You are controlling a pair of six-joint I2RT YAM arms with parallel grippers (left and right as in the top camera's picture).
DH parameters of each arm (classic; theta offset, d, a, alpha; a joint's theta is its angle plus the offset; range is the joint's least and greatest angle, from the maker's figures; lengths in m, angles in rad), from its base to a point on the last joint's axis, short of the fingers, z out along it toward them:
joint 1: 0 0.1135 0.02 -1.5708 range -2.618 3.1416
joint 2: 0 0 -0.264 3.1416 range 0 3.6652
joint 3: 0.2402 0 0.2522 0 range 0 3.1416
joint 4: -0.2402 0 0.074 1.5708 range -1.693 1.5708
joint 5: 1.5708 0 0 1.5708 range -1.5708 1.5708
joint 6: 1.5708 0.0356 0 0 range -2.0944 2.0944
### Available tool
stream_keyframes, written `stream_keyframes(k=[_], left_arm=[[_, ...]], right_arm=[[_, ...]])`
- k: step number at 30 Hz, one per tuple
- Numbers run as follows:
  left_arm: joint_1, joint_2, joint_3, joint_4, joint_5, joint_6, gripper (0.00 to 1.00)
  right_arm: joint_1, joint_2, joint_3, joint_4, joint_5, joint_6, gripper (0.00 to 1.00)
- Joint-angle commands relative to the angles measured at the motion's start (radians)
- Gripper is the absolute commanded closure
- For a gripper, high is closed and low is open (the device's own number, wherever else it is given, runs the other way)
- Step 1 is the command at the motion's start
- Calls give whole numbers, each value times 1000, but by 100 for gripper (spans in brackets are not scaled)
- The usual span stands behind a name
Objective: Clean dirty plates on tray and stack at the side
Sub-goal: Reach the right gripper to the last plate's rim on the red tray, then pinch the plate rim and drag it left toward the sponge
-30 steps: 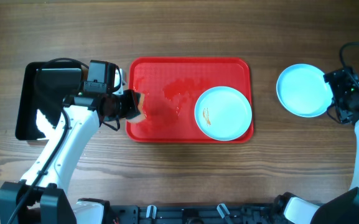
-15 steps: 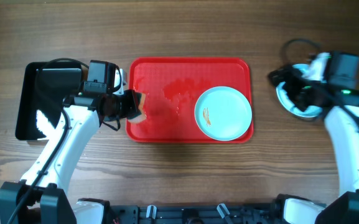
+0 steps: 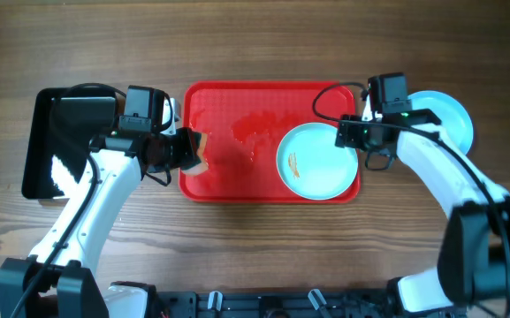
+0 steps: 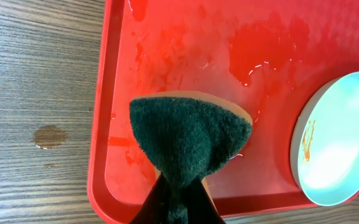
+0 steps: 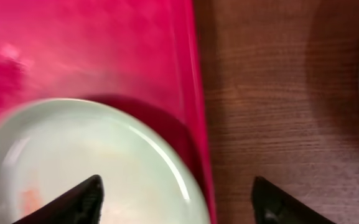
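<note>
A pale plate (image 3: 316, 161) with an orange smear lies at the right end of the red tray (image 3: 228, 106). A second plate (image 3: 445, 119) rests on the table to the right, partly hidden by my right arm. My right gripper (image 3: 350, 134) hovers open over the smeared plate's right rim. In the right wrist view its fingertips (image 5: 83, 199) straddle the plate (image 5: 92, 162) and the tray's rim (image 5: 195, 93), holding nothing. My left gripper (image 4: 179, 208) is shut on a green-and-tan sponge (image 4: 188, 134) above the tray's left end (image 4: 167, 50).
A glossy black tray (image 3: 42, 146) sits at the far left beside my left arm. Wet patches (image 4: 260, 50) shine on the red tray's floor. Bare wooden table (image 3: 255, 238) lies in front of the tray.
My right arm has swung left from the side plate to the tray's right edge, above the smeared plate, and its jaws have narrowed a little. The left arm and sponge have not moved.
</note>
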Motion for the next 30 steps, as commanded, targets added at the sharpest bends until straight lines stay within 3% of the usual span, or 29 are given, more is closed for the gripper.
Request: stream_keyframes(k=[1, 7, 9, 10, 20, 30], left_arm=[[6, 9, -2, 0, 19, 17, 96], [6, 9, -2, 12, 19, 16, 96], [6, 9, -2, 11, 19, 17, 96], [6, 9, -2, 11, 19, 17, 96], [6, 9, -2, 10, 19, 17, 96], [6, 9, -2, 10, 19, 16, 96]], right_arm=[[2, 43, -11, 15, 38, -125, 30], [4, 44, -11, 26, -52, -245, 32], [8, 44, -11, 26, -52, -243, 45], [10, 44, -11, 27, -52, -243, 58], [11, 79, -11, 50, -61, -245, 55], [20, 108, -11, 55, -67, -245, 73]])
